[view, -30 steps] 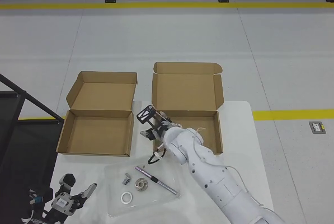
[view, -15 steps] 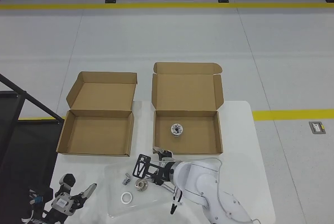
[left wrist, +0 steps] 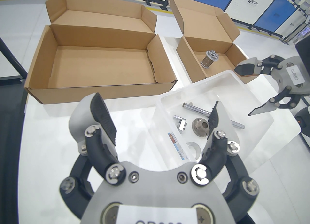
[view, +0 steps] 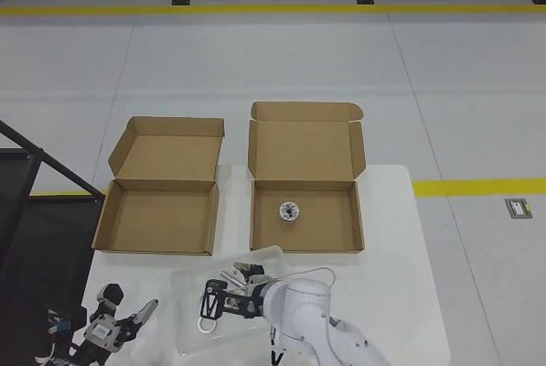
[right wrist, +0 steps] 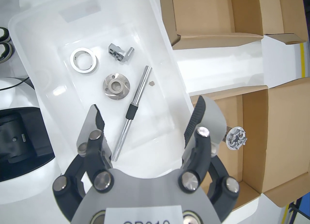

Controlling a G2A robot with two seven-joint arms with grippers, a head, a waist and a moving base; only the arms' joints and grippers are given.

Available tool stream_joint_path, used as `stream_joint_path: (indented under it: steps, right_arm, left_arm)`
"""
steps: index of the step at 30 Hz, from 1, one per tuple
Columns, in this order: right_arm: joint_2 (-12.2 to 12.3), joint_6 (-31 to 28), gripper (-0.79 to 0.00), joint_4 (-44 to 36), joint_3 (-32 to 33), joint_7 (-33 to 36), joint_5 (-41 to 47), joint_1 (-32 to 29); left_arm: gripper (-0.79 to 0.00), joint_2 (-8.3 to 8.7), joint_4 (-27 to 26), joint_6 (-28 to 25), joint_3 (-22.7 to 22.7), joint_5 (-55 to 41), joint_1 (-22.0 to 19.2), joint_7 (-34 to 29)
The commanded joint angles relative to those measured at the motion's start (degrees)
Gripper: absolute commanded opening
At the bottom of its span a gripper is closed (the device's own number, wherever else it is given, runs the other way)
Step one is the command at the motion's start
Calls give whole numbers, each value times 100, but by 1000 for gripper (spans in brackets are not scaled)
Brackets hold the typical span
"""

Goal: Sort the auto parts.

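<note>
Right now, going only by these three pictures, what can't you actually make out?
Top view: the right gripper and its arm cover much of the clear tray, hiding the rod and flange.
Left wrist view: the left gripper hides part of the ring and the rod's middle.
Right wrist view: the right gripper covers part of the finned part in the cardboard box; the brown speck in the tray is too small to identify.
</note>
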Motion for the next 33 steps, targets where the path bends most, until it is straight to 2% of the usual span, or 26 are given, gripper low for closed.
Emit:
stream_joint_path:
  steps: [1,6,15,21,27,33]
  right_arm:
    - [-40,67,-459,120,-80,283,127,59]
    - [-210,275,-456,868,-264,888,602,519]
    - [-505,345,-425,2295,-566,980,1304,1311]
    - [-665,601,-431,2773,-790,1084,1477,1514]
    - [-860,948,-403,3120,-1080,1400,1611,1643]
    - [-1070,1528,-403,3488,-1238,1704,1725,1820]
  left_arm:
    - [0,0,0,0,0,0,0,0]
    - [0,0,0,0,0,0,0,0]
    - [0,0,0,0,0,0,0,0]
    - [0,0,0,0,0,0,0,0]
    - [0,0,0,0,0,0,0,0]
    - [0,0,0,0,0,0,0,0]
